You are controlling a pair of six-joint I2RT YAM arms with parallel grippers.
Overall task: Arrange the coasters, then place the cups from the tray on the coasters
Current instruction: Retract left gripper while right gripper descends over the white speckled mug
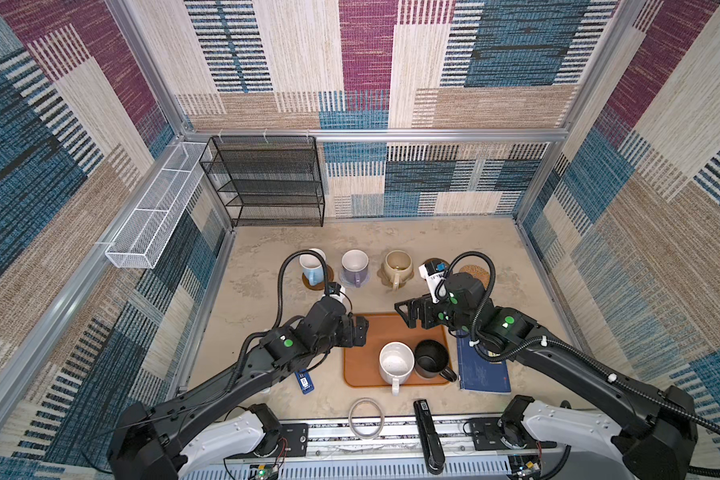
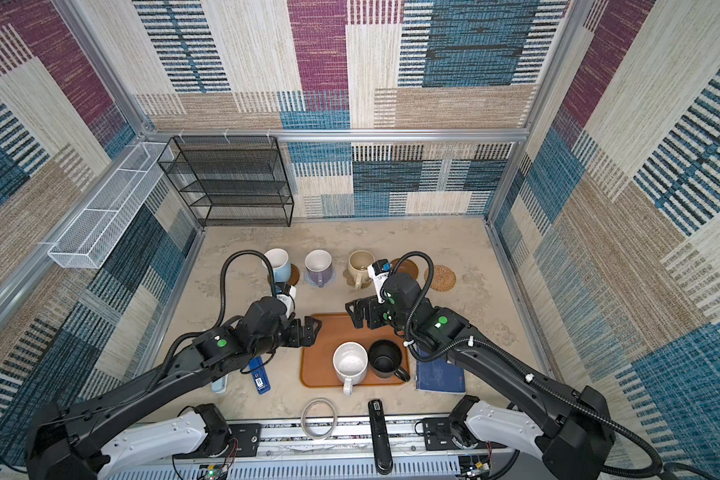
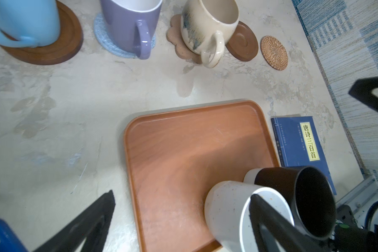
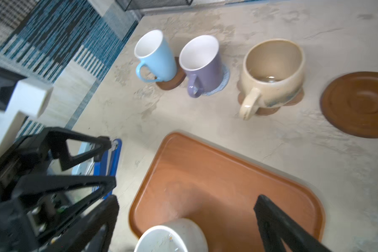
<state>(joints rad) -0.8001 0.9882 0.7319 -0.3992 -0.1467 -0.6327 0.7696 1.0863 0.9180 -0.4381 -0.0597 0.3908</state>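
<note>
The worktop [image 1: 391,237] carries the row at its far side. Nearer me lies the tray [image 1: 375,332], its far half bare. Both arms hang over that bare half. My left tool [image 1: 361,331] stands wide with nothing in it, and my right tool [image 1: 404,316] is just as wide and empty.

The light blue cup [image 1: 312,264], the lavender cup [image 1: 355,266] and the beige cup [image 1: 398,266] each sit on a coaster. The speckled white cup [image 1: 396,363] and the black cup [image 1: 431,358] wait on the near half of the tray, so close that I cannot tell whether they touch. Past the beige cup, the wooden disc [image 4: 358,104] and the rattan round [image 2: 440,277] lie free.

I judge the step in hand to be fetching one of the last two cups. I would take the black one with the right tool, since it is nearer both free coasters. I would pinch its wall on the side away from the white cup. I would lift it straight up clear of the tray's rim before swinging it, then pass beside the beige cup's handle, not over it. I would set it down centred on the disc. The left tool should stay back meanwhile.
</note>
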